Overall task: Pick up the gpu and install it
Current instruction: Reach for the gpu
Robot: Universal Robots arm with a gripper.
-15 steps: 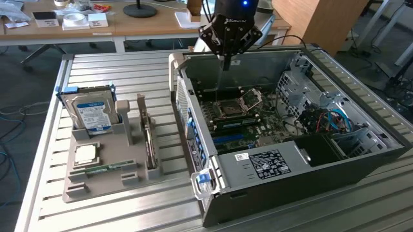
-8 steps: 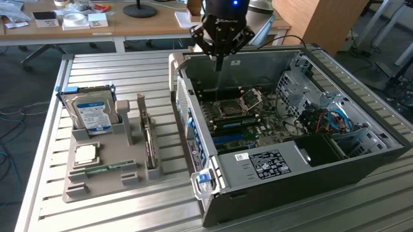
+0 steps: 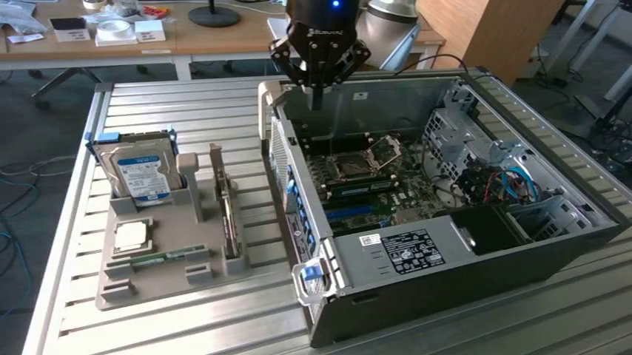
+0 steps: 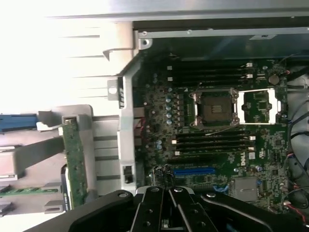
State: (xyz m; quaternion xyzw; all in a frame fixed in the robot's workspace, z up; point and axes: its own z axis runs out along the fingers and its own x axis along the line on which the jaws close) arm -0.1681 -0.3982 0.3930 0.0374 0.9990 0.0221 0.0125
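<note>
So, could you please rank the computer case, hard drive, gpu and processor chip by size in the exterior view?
1. computer case
2. hard drive
3. gpu, seen edge-on, so unsure against the drive
4. processor chip

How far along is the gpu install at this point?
Nothing done: the thin dark gpu card stands in the grey holder tray, beside the open black computer case. The gripper, jaws shut and empty, hangs over the green motherboard. Picking and installing remain.
</note>
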